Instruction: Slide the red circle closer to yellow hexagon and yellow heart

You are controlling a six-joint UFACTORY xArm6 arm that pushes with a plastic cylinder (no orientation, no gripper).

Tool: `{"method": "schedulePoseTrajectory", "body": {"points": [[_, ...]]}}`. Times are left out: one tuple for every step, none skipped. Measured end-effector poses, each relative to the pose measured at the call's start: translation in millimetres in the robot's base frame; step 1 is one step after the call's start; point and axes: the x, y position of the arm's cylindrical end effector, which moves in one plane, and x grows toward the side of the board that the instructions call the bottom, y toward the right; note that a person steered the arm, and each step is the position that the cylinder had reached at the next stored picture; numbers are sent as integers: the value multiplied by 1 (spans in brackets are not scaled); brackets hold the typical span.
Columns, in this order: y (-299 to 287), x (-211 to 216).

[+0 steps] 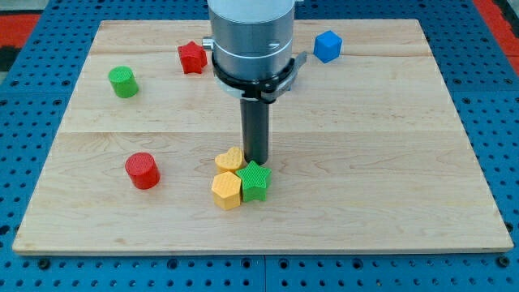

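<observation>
My tip (pixel 256 160) sits near frame centre, just above-right of the yellow heart (pixel 229 159) and right at the top of the green star (pixel 254 181), touching or nearly so; can't tell which. It's a plain rod, so no jaws to spread or pinch w/, nothing held. Yellow hexagon (pixel 226 191) sits below the heart, touching it and the star; those three make a tight clump at lower centre.

Red circle (pixel 142 170) is at lower left, well apart from the clump and on the far side of it from my tip. Judging by that, the push hasn't begun; tip needs to get round to the circle's left side.

Risks: going straight across would plough thru the heart/hexagon and scatter the targets (the star too). Also a round block rolls off a thin rod if hit off-centre, so it could veer toward the bottom edge of the wooden board (pixel 405 162). Overshoot would knock the clump apart.

Elsewhere: green cylinder (pixel 123 82) upper left, red star (pixel 192 57) top, blue cube (pixel 328 45) upper right, all out of the way.
</observation>
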Motion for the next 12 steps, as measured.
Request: {"method": "schedulePoseTrajectory", "body": {"points": [[5,-18],[-25,-40],[-80,-52],[-143,-52],[-188,-50],[-190,-1],[-178,9],[-157,19],[-143,35],[-160,46],[-164,56],[-164,72]]}}
